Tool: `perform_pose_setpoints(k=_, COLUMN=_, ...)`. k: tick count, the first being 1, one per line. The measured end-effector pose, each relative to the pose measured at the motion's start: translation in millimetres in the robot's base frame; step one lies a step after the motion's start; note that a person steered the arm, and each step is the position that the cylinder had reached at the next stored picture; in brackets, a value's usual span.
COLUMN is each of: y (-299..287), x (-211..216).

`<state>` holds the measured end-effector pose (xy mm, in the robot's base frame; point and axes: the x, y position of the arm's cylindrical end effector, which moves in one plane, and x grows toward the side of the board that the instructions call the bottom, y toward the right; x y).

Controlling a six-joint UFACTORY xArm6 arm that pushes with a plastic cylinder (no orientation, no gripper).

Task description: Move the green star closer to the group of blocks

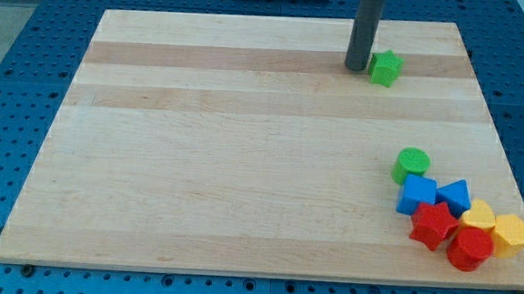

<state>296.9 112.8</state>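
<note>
My tip (pixel 356 68) is planted on the wooden board (pixel 198 143) near the view's top, right up against the left side of the green star (pixel 386 68), and being a bare rod it grips nothing. That star sits flat, compact with no long axis I can pick out, and which way its points aim is too small to call. Well apart from it, down at the view's bottom right, the group huddles: green cylinder (pixel 412 163), blue cube (pixel 418 194), blue triangle-like block (pixel 455 194), red star (pixel 433 223), red block (pixel 469 247), and two yellow blocks (pixel 479 216) (pixel 512 233).
</note>
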Motion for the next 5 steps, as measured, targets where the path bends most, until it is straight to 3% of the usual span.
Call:
perform_pose_setpoints(k=2, y=-2, x=-26)
perform_pose_setpoints(k=5, y=48, x=10)
